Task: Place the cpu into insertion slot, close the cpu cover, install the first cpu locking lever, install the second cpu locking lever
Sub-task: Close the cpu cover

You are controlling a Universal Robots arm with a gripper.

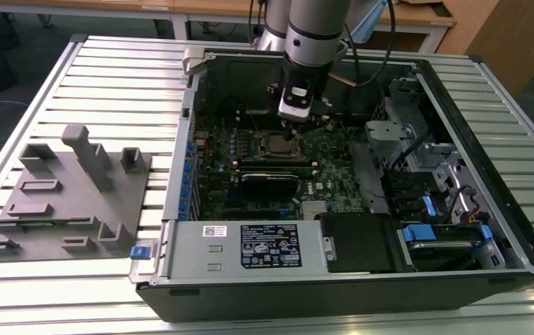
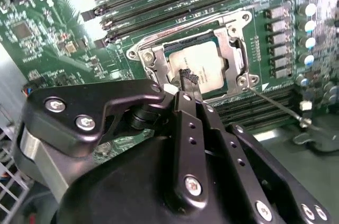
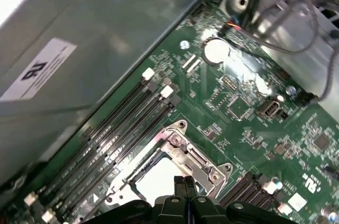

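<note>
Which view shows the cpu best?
The second wrist view: the cpu lies nearly whole inside the cover. The first wrist view shows a bright patch partly behind the hand; the exterior view, a small square.

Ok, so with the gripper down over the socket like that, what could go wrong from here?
1. The shut gripper hangs right at the edge of the cpu, beside the cpu cover; a small slip could scrape the metal top or catch the frame.
2. The thin lever sticks out over the board beside the socket; pushed off-line, it might slide off the fingertips and strike nearby parts.
</note>
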